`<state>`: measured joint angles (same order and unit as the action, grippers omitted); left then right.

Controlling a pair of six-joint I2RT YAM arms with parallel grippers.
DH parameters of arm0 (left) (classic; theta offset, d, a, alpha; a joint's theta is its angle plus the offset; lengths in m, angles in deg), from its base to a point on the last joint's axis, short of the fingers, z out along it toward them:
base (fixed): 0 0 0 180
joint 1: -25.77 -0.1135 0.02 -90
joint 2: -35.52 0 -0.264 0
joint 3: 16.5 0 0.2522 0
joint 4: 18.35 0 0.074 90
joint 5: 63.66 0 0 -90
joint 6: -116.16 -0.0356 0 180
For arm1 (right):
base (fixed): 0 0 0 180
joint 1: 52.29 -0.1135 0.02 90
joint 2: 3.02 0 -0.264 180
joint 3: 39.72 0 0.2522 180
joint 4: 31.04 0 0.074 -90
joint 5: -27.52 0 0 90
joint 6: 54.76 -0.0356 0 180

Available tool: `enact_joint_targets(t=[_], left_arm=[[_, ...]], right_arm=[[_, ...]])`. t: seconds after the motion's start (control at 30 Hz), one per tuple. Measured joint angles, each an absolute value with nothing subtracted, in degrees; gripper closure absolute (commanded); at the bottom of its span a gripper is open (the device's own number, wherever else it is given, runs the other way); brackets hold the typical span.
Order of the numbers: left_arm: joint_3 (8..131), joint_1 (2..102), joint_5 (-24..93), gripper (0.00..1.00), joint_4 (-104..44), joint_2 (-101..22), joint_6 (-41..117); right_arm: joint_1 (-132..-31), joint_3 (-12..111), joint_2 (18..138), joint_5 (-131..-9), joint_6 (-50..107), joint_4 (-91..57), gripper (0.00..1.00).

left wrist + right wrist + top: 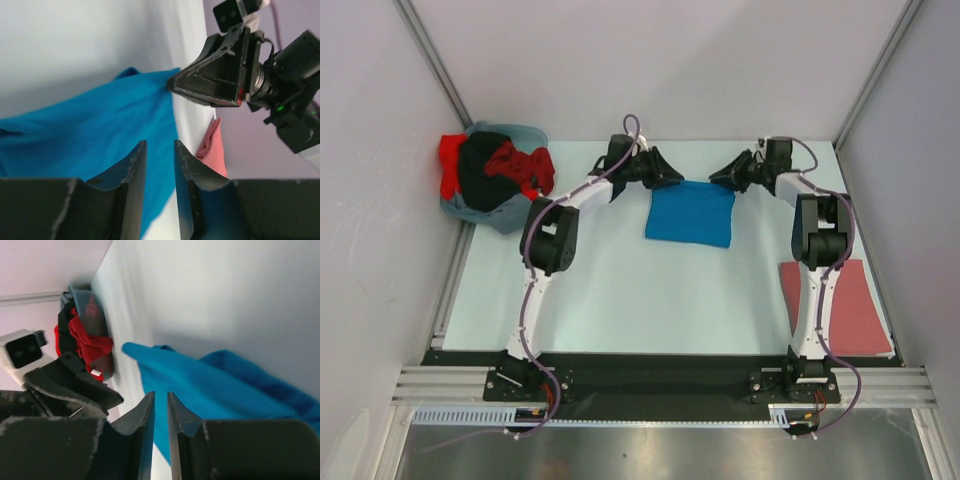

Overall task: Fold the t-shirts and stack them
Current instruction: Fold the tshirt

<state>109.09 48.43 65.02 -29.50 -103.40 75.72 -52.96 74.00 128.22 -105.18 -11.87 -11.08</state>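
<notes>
top external: blue t-shirt (690, 213) apparently folded.

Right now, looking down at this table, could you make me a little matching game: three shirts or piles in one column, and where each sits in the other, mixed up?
Things:
1. blue t-shirt
2. pinkish-red t-shirt
3. heap of red and black shirts

Places:
A. far left corner
B. near right edge of the table
C. held up in the middle, toward the far side

Pairs: 1-C, 2-B, 3-A
</notes>
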Motion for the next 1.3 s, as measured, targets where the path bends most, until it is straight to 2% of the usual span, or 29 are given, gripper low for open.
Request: enact_joint_targets(t=[0.27,0.4,0.47,0.73,0.83,0.87,0.93,1.03,1.1,1.13,1.17,1.3], left_arm=[[112.59,46.39,66.59,0.67,-19.16,-117.67,87.13],[119.01,45.10,64.93,0.66,-20.03,-120.36,88.92],[120.85,44.16,63.71,0.64,-21.89,-120.95,88.61],[121.81,41.91,60.76,0.64,-33.89,-117.93,80.35],[118.66,42.00,59.84,0.66,-37.71,-113.17,77.73],[117.35,42.07,59.64,0.67,-38.20,-111.51,77.36],[114.29,42.26,59.51,0.67,-39.27,-107.29,77.09],[111.06,42.85,59.71,0.68,-39.20,-102.33,77.16],[107.62,43.55,60.32,0.68,-37.17,-99.51,77.75],[106.01,43.99,60.80,0.68,-36.21,-98.59,78.30],[104.41,44.51,61.28,0.67,-34.90,-98.15,78.80],[97.31,46.92,63.12,0.67,-30.92,-98.11,80.24]], right_arm=[[-51.34,70.79,139.80,-109.66,-24.11,-30.38,0.80],[-50.42,74.79,143.21,-110.71,-27.21,-33.99,0.72],[-49.90,78.22,144.52,-111.02,-27.00,-31.83,0.64],[-46.60,87.73,143.72,-106.80,-17.34,-13.47,0.54],[-45.83,86.50,139.32,-105.07,-14.52,-7.22,0.49],[-45.90,85.08,137.38,-104.77,-14.04,-6.71,0.41],[-46.77,79.64,130.84,-104.33,-12.94,-5.49,0.39],[-49.42,71.01,121.79,-104.55,-12.33,-7.65,0.41],[-51.93,63.82,116.70,-105.92,-13.47,-11.26,0.47],[-53.13,59.82,115.04,-107.08,-14.30,-14.60,0.52],[-54.47,56.25,114.34,-108.29,-15.32,-17.77,0.62],[-58.16,44.89,116.33,-111.63,-17.36,-24.96,0.77]])
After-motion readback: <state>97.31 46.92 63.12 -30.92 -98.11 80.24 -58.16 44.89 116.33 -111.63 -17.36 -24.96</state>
